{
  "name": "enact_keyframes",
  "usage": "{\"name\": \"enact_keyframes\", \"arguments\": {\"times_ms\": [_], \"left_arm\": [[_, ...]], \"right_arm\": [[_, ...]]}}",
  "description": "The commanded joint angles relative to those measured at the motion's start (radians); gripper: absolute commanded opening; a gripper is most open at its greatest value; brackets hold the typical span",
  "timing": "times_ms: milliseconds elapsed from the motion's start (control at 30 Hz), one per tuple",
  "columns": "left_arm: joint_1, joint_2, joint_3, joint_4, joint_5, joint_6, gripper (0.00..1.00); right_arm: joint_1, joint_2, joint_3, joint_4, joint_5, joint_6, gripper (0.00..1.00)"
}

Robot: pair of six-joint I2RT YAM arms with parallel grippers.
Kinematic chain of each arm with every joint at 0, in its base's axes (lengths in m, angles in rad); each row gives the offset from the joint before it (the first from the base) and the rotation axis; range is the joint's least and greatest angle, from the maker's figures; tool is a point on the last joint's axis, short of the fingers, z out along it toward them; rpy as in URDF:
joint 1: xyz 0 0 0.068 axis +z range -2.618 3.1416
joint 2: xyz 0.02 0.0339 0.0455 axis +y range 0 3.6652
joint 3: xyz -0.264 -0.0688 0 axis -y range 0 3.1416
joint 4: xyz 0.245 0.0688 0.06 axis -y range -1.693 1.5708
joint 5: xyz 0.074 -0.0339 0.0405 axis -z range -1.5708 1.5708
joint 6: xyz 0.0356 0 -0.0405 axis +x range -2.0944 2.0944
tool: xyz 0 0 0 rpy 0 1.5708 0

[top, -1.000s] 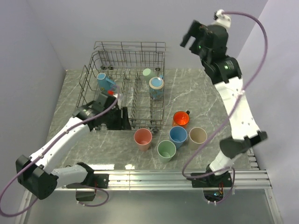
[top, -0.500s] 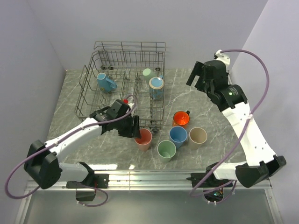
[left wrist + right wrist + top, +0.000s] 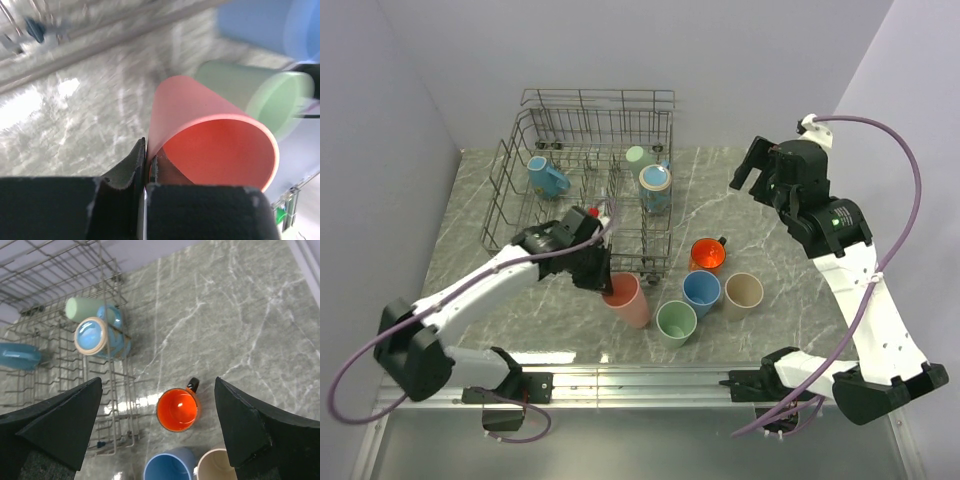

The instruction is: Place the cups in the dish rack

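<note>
Eight cups (image 3: 676, 322): three in the grey wire dish rack (image 3: 520, 190) up top, five lower down. The left gripper (image 3: 147, 160) pinches the tilted pink cup (image 3: 200, 125) by its rim. The right gripper (image 3: 752, 172) is spread wide.

I count one rack (image 3: 590, 120), at eleven o'clock on my table. In it are three: a blue mug (image 3: 548, 177), a pale green cup (image 3: 635, 156) and a rimmed blue cup (image 3: 655, 188). Toward five o'clock of it I count five more: a pink cup (image 3: 629, 299), green cup (image 3: 676, 322), blue cup (image 3: 701, 290), beige cup (image 3: 743, 291) and orange mug (image 3: 707, 255). Eight altogether.

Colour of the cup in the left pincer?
Pink; the cup shows best in the left wrist view.
</note>
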Motion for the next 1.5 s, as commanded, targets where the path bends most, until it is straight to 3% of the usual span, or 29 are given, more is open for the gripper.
{"name": "enact_keyframes", "arguments": {"times_ms": [0,67,200,333,367,600,767,900,1133,1467], "left_arm": [[0.006,-0.145,0.141,-0.038,0.001,0.008,0.0],[0.036,-0.17,0.214,-0.035,0.004,-0.004,0.0],[0.146,-0.23,0.294,0.084,0.085,-0.058,0.0],[0.258,-0.221,0.311,0.21,0.2,-0.132,0.0],[0.267,-0.216,0.309,0.245,0.243,-0.15,0.0],[0.341,-0.19,0.227,0.66,0.438,-0.441,0.0],[0.341,-0.195,0.098,0.937,0.441,-0.581,0.0],[0.339,-0.191,0.006,1.064,0.419,-0.678,0.0],[0.339,-0.167,-0.036,1.147,0.369,-0.716,0.0],[0.339,-0.124,-0.013,1.23,0.389,-0.767,0.0]], "right_arm": [[-0.011,-0.014,0.008,0.077,-0.165,-0.018,1.0],[-0.012,-0.005,0.005,0.15,-0.278,-0.005,1.0],[-0.043,0.024,-0.034,0.313,-0.644,0.13,1.0],[-0.095,0.024,-0.166,0.644,-0.94,0.441,1.0],[-0.099,0.027,-0.226,0.792,-0.976,0.497,1.0],[-0.109,0.079,-0.439,1.235,-1.158,0.814,1.0],[-0.109,0.098,-0.582,1.537,-1.182,1.043,1.0],[-0.106,0.121,-0.59,1.614,-1.191,1.106,1.0],[-0.069,0.145,-0.625,1.745,-1.176,1.23,1.0],[-0.032,0.141,-0.567,1.518,-1.191,1.085,1.0]]}}
